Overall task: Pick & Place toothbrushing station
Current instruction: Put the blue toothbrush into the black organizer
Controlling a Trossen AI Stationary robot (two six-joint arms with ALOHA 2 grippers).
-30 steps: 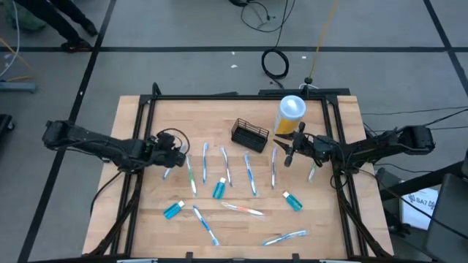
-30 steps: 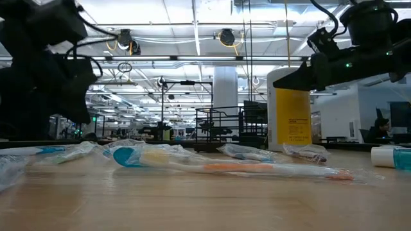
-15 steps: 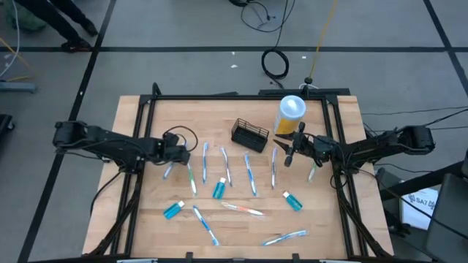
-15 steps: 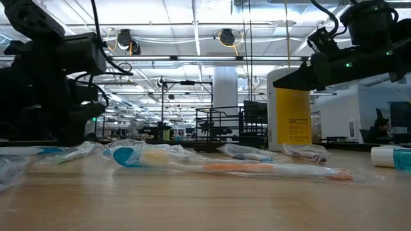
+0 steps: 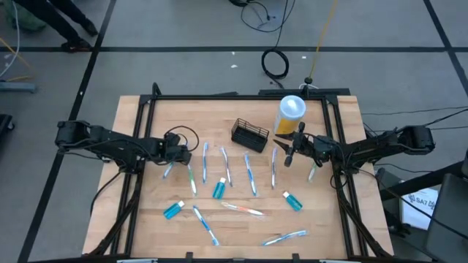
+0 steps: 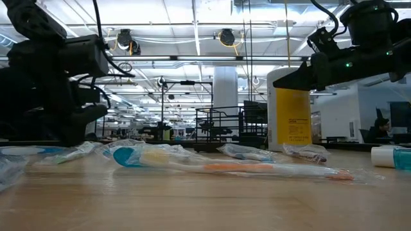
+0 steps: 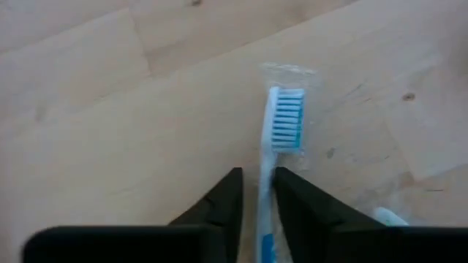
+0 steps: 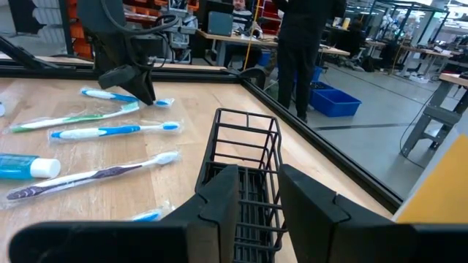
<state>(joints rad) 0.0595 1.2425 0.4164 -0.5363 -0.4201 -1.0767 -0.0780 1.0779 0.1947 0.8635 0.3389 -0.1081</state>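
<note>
The black wire-mesh basket stands on its base on the wooden table at the far middle; it also shows in the low view and the right wrist view. My right gripper hovers to the basket's right, pointing at it, slightly open and empty. My left gripper is low at the table's left, closing on a wrapped blue-and-white toothbrush that lies on the table. My left gripper straddles the toothbrush's handle just behind the bristle head, one finger on each side. The fingers come from above, slanting from the table's left. The toothbrush lies flat on the table in its clear wrapper.
A yellow cup with a white lid stands right of the basket. Several wrapped toothbrushes and blue toothpaste tubes lie across the table's middle and near side. A black frame rail runs around the table.
My left gripper has moved down, onto the toothbrush at the left end of the row. The toothbrush, the basket and my right arm have stayed where they were.
</note>
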